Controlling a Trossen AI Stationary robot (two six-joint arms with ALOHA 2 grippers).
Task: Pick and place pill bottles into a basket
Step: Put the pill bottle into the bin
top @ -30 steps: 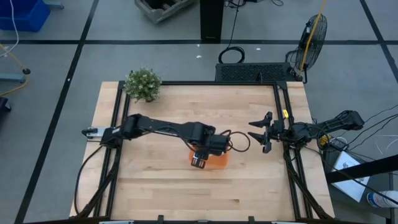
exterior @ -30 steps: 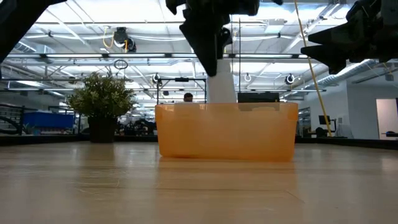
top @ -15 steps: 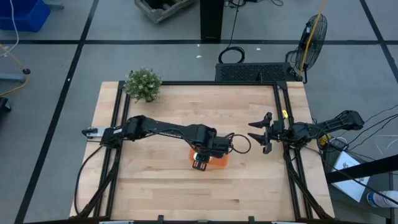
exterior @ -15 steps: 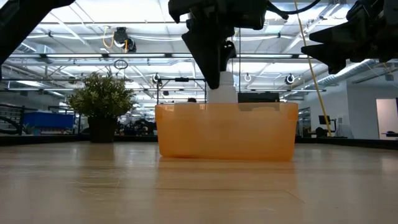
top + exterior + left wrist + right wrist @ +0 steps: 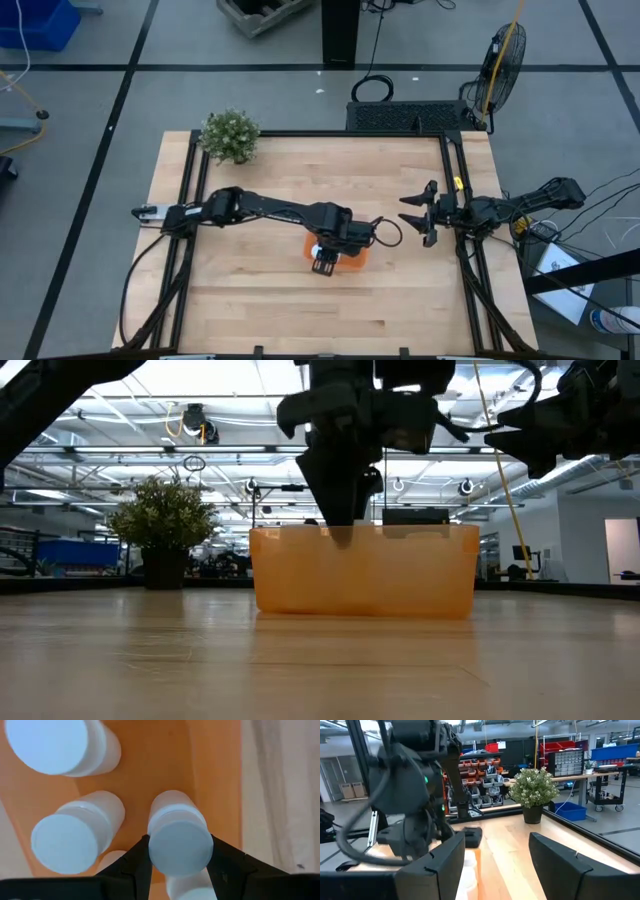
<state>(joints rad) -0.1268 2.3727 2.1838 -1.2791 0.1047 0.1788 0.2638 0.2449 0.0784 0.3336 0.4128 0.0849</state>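
- Your left gripper (image 5: pixel 178 851) sits low in the basket (image 5: pixel 350 260), jaws clamped on a bottle (image 5: pixel 179 836).
- Your right gripper (image 5: pixel 409 211) waits by the worktop's (image 5: pixel 270 310) right edge, jaws wide.

I see the orange basket (image 5: pixel 350 259) sitting flat near the middle of the worktop (image 5: pixel 260 300), shallow and rectangular with rounded corners. Inside it, white pill bottles stand upright with white caps: one (image 5: pixel 177 837) clamped between my left end effector (image 5: pixel 176 857) fingers, two more (image 5: pixel 75 837) (image 5: pixel 60 745) beside it, and what may be others partly hidden below.
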